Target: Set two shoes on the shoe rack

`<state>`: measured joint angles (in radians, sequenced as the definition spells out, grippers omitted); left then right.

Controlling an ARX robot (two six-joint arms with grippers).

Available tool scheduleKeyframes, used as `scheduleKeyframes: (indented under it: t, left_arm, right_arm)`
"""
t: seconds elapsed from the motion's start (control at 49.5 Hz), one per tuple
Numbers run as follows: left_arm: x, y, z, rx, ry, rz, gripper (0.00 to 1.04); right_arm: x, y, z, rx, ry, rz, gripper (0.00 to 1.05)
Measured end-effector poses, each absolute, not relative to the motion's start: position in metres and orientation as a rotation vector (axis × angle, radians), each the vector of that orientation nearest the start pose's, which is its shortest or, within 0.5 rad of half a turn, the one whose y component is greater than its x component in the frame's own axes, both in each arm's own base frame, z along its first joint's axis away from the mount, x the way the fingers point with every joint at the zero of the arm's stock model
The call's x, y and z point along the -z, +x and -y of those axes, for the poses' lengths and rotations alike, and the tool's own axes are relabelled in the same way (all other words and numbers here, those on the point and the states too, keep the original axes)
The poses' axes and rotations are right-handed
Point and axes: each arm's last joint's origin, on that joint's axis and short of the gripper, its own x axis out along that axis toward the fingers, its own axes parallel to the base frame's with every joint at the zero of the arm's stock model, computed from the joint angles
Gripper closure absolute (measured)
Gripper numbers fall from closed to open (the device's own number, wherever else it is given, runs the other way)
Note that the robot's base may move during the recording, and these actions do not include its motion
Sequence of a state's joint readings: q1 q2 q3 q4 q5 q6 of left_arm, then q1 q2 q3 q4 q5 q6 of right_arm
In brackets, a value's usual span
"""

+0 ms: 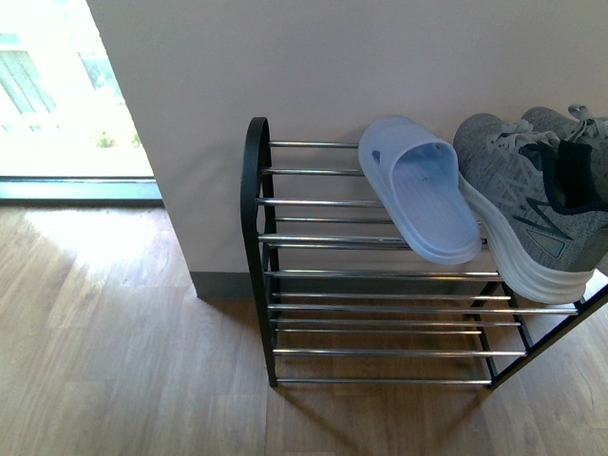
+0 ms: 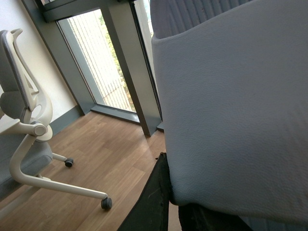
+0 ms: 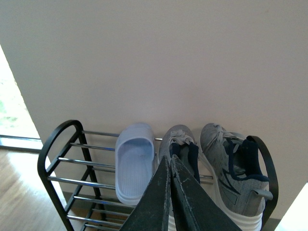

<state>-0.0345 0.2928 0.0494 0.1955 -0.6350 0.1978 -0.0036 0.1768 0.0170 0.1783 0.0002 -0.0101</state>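
Observation:
The shoe rack stands against the wall, with black side frames and chrome rods. One light blue slipper lies on its top tier, next to grey sneakers. Neither arm shows in the front view. My left gripper is shut on a second light blue slipper, which fills most of the left wrist view. My right gripper is shut and holds nothing. It hovers in front of the shoe rack, facing the slipper and the two sneakers.
A white office chair on castors stands on the wooden floor near a tall window. A bright window is left of the rack. The rack's lower tiers hold nothing.

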Motion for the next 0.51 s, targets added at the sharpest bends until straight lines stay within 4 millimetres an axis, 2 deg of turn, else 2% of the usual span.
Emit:
scheduleKeyframes:
  t: [0.142, 0.425, 0.505]
  left_arm:
    - [-0.1745, 0.1109, -0.0134, -0.594, 0.208, -0.105, 1.02]
    - [-0.1745, 0.1110, -0.0133, -0.594, 0.208, -0.105, 1.02]
    - [-0.1745, 0.1110, -0.0133, -0.594, 0.208, -0.105, 1.02]
  right_arm:
    - [-0.1691, 0.0975, 0.0004, 0.004, -0.010, 0.012, 1.03]
    - [-0.1693, 0.0970, 0.0004, 0.004, -0.011, 0.014, 1.03]
    - [-0.1693, 0.0970, 0.0004, 0.004, -0.010, 0.015, 0.88]
